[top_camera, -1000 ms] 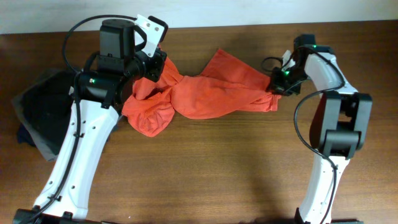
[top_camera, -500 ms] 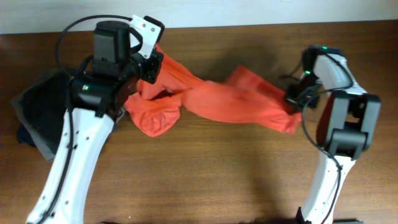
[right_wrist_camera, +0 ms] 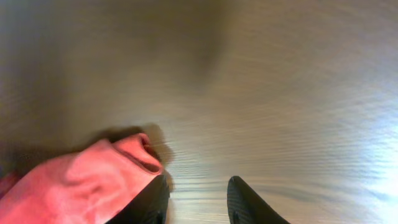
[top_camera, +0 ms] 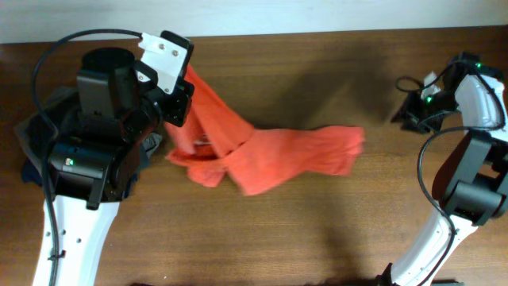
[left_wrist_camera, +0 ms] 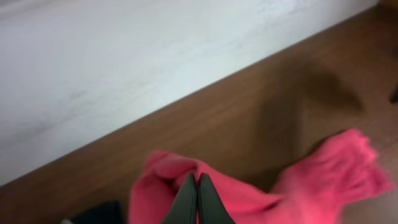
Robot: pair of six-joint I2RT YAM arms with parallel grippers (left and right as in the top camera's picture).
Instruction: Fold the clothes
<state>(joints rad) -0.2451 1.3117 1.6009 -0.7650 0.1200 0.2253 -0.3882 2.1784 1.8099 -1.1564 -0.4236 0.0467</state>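
Observation:
The clothes, one red-orange shirt [top_camera: 294, 155], lie bunched across the middle of the wooden table, with the left end lifted. My left gripper [top_camera: 181, 102] holds that raised end. In the left wrist view its jaws [left_wrist_camera: 198, 186] are pressed together on a fold of the shirt [left_wrist_camera: 249, 199]. My right gripper [top_camera: 401, 117] is off to the right, apart from the shirt's loose end. In the right wrist view it stands open [right_wrist_camera: 198, 196] over bare wood, with a shirt corner [right_wrist_camera: 81, 180] just left of its left finger [right_wrist_camera: 155, 202].
A pile of dark folded garments [top_camera: 36, 139] lies at the table's left edge, partly under my left arm. A white wall [left_wrist_camera: 155, 56] runs along the table's back edge. Bare wood [top_camera: 317, 230] shows in front of the shirt.
My right gripper opened, let go of the shirt and drew away to the right. The freed end dropped onto the table. My left gripper pulled its end up and leftward.

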